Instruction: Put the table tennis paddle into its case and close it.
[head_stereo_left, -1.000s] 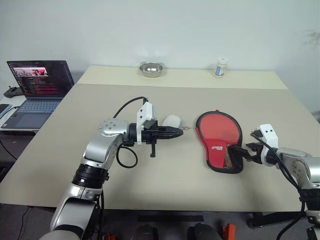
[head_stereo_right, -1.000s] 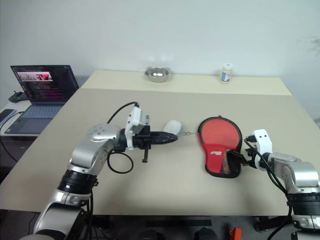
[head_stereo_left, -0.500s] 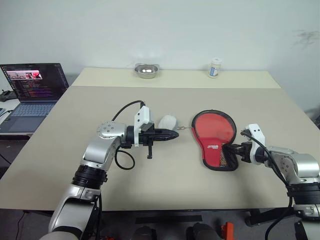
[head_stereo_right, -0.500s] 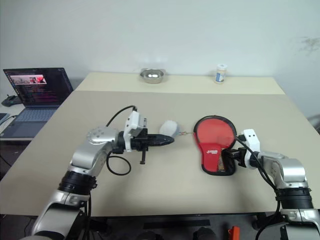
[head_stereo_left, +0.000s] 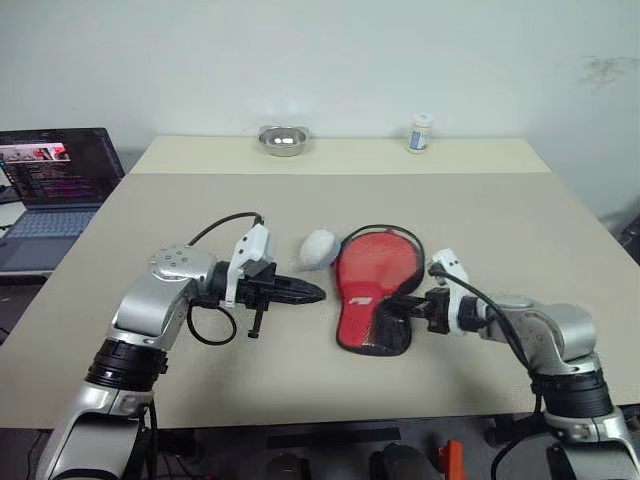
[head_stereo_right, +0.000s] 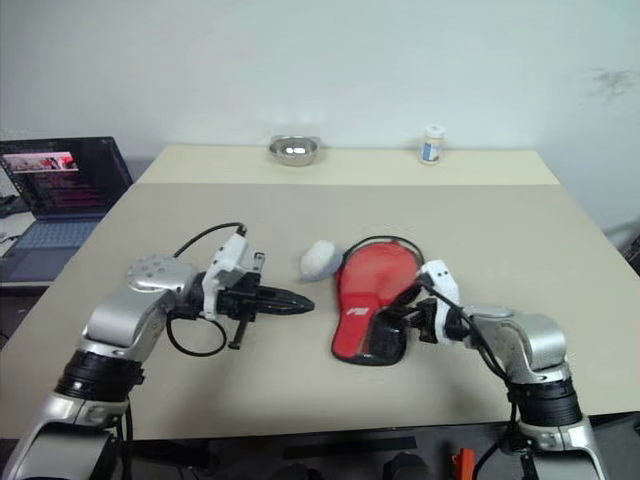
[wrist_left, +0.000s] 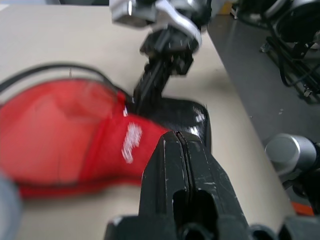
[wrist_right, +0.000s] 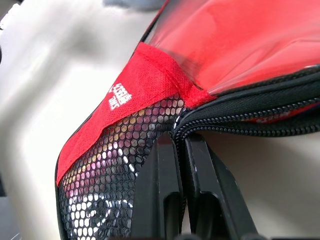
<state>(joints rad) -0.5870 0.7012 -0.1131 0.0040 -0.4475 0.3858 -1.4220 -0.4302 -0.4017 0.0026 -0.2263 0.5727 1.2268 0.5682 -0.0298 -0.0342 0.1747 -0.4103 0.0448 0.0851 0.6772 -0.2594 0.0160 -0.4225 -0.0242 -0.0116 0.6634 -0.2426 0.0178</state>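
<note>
The case (head_stereo_left: 370, 280) lies flat on the table, red side up, with its white logo and black mesh pocket (wrist_right: 115, 185) toward me. My right gripper (head_stereo_left: 408, 309) is shut on the zip edge at the case's narrow handle end; its fingertips (wrist_right: 170, 150) press together there. The left gripper (head_stereo_left: 318, 293) is shut on nothing, pointing at the case's left edge from a short gap away, its fingers (wrist_left: 165, 165) closed. The table tennis paddle is hidden.
A white rounded object (head_stereo_left: 319, 247) sits just left of the case's round end. At the table's far edge stand a steel bowl (head_stereo_left: 282, 139) and a small white bottle (head_stereo_left: 421, 132). An open laptop (head_stereo_left: 50, 160) is off to the left.
The view has shifted. My right gripper has shut on the case's handle end and carried it left, nearer the white object. The left gripper has drawn back to the left, still shut.
</note>
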